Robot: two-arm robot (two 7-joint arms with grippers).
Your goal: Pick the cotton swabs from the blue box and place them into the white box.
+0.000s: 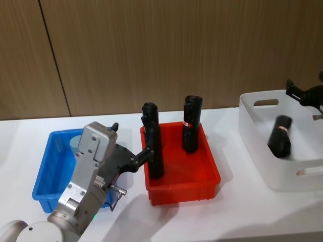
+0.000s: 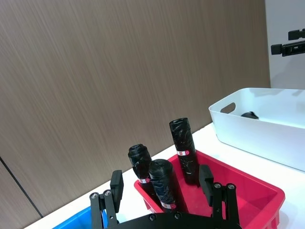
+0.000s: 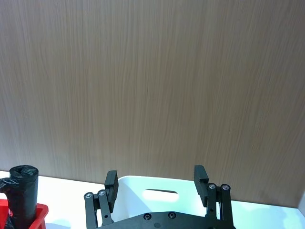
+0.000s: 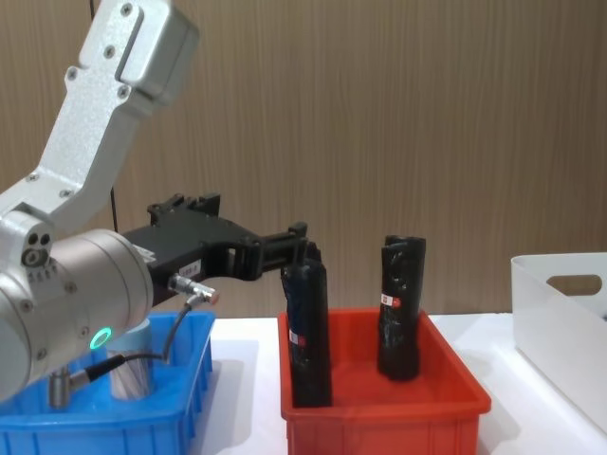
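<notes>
Left end effector open between blue box and red bin; labels unreadable.

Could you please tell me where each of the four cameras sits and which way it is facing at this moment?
Head: high, looking down at the blue box, red bin and white box; left gripper shows.
Chest: low, looking across the table; left arm looms.
Left wrist: beside the red bin, facing the wall; own open fingers.
Right wrist: over the white box, facing the wall; right gripper open.
All four share the black cylinders.
</notes>
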